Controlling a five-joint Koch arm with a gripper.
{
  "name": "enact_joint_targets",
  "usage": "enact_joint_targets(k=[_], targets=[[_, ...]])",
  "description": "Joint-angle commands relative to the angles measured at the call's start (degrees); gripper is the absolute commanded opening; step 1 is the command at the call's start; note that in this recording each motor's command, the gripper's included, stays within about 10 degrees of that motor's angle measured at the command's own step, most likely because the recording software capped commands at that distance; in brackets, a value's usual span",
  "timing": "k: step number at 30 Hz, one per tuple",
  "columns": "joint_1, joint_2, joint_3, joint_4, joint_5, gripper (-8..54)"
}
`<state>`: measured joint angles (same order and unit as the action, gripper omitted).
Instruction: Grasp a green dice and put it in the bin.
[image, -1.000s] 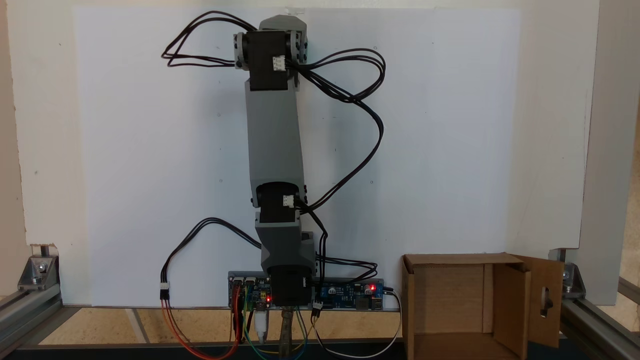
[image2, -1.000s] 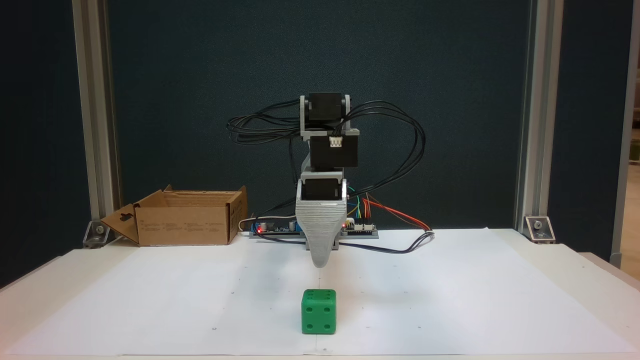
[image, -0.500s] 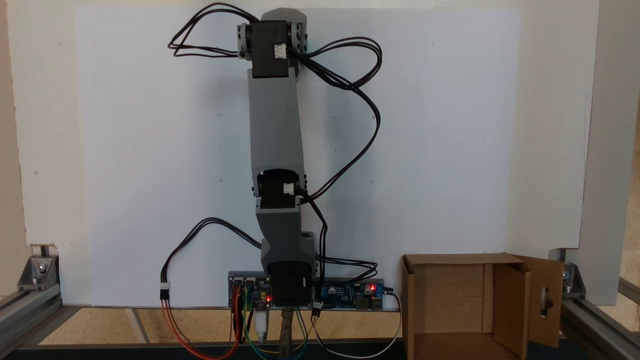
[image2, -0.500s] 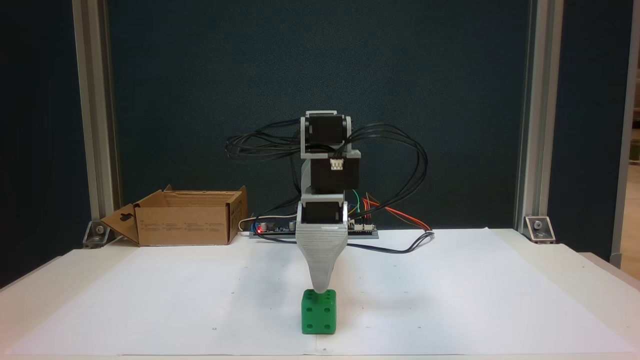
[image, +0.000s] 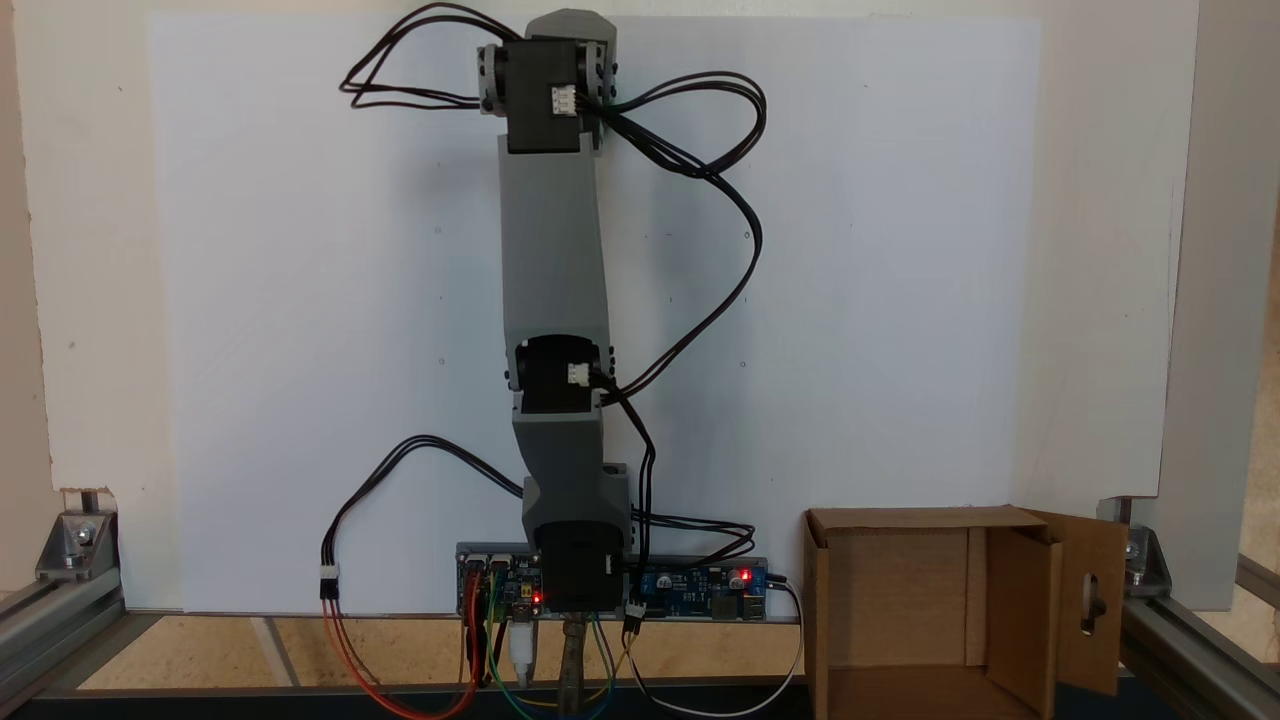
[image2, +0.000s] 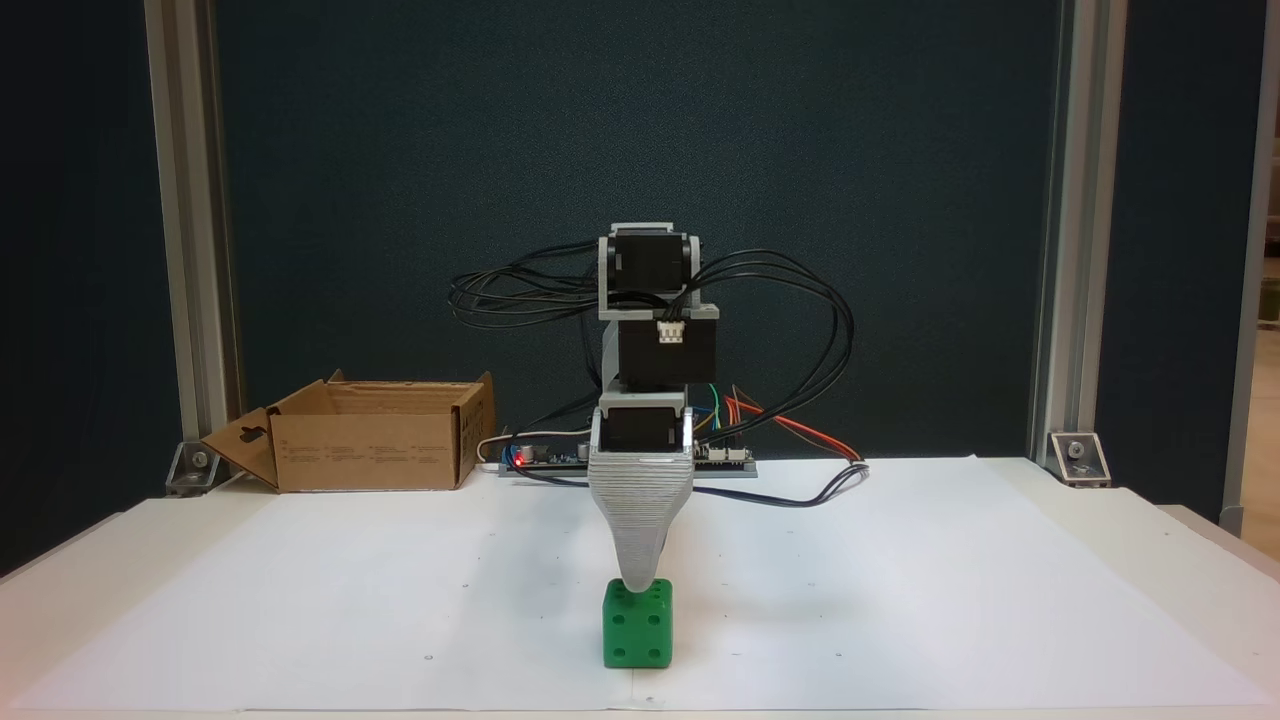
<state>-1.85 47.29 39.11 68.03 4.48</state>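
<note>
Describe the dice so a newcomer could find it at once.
Start at the white paper sheet covering the table, then follow the arm down to its gripper. Right under the tip sits the dice, a small bright green cube with pips, far smaller than the brown box behind.

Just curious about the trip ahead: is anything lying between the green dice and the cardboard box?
No. In a fixed view, bare white paper stretches between the green dice and the bin.
</note>
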Motion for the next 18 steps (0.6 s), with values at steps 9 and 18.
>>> enact_joint_targets(k=[9,18], targets=[[0.26,-1.67,-3.43,-0.79,2.37,43.4],[1.49,-4.31,-3.43,-1.93,2.37,43.4]])
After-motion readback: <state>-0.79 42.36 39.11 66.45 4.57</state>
